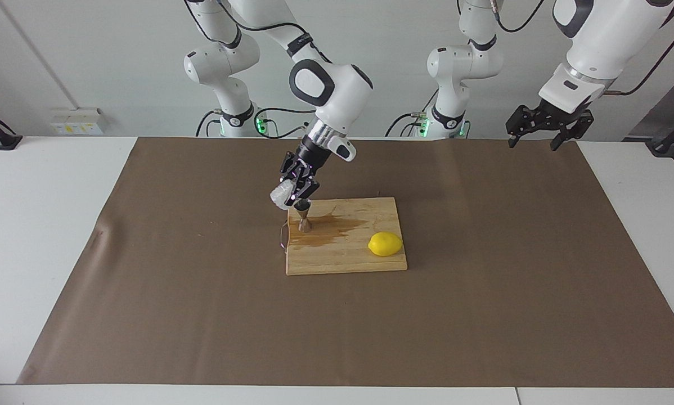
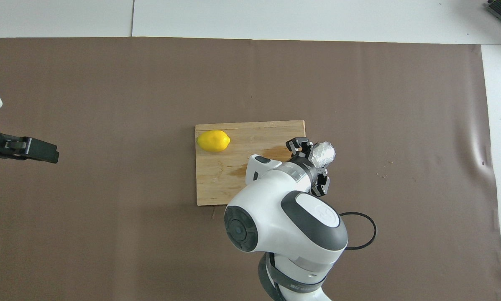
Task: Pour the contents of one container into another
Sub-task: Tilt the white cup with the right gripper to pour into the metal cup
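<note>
My right gripper [image 1: 292, 194] [image 2: 317, 156] is shut on the small clear faceted glass tumbler [image 1: 281, 197] [image 2: 324, 153], which hangs tilted just above the steel jigger [image 1: 304, 220]. The hourglass-shaped jigger stands upright on the wooden cutting board [image 1: 348, 259] [image 2: 217, 184], at the board's corner toward the right arm's end. In the overhead view the right arm hides the jigger. A dark wet stain [image 1: 331, 229] spreads over the board beside the jigger. My left gripper [image 1: 542, 130] [image 2: 33, 150] waits open in the air over the left arm's end of the table.
A yellow lemon [image 1: 385, 244] [image 2: 213, 141] lies on the board, toward the left arm's end. A brown mat [image 1: 202, 315] [image 2: 108, 83] covers most of the white table. A black cable loop [image 2: 369, 228] hangs in the air from the right arm.
</note>
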Controlling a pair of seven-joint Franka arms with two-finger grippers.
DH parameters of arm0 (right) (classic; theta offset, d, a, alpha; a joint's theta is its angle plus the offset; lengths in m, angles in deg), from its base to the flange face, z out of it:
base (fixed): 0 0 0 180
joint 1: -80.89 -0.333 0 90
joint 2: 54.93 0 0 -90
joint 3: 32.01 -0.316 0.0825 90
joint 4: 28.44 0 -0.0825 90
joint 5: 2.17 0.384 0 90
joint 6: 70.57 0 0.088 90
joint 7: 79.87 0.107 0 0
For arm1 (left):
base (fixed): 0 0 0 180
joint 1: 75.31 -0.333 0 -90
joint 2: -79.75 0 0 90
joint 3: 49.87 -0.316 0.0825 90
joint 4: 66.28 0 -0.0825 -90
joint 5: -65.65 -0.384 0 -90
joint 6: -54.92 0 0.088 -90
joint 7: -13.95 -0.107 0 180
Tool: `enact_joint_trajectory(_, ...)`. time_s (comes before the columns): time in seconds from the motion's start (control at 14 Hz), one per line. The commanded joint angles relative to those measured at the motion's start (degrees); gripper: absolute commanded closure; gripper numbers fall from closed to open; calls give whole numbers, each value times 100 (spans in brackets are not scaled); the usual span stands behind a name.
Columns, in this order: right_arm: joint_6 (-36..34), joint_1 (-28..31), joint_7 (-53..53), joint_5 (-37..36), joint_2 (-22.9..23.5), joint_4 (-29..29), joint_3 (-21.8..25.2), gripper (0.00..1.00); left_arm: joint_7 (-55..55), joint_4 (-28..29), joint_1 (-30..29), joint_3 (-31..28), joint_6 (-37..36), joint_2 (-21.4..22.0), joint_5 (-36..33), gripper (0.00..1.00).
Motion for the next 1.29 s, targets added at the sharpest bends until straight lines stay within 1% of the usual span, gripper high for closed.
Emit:
enact_joint_trajectory(0.0, -53, -4, 163, -308, 22, 59, -22, 100, -47, 79, 42, -35, -55, 107, -125, 0)
enact_joint_trajectory(0.21, -27, -39, 207, -422, 109, 42, -22, 100, -47, 79, 42, -44, -55, 107, -125, 0)
enact_joint_trajectory(0.36, -70, -189, 549, -544, 162, 59, -22, 100, -47, 79, 42, -35, -55, 107, -125, 0)
enact_joint_trajectory(0.5, -150, -207, 603, -659, 206, 59, -22, 100, -47, 79, 42, -44, -55, 107, -125, 0)
enact_joint_trajectory(1.0, -167, -215, 673, -852, 163, 147, -22, 100, -47, 79, 42, -44, -55, 107, -133, 0)
enact_joint_trajectory(1.22, -308, -294, 664, -985, 145, 182, -22, 100, -47, 79, 42, -44, -55, 107, -125, 0)
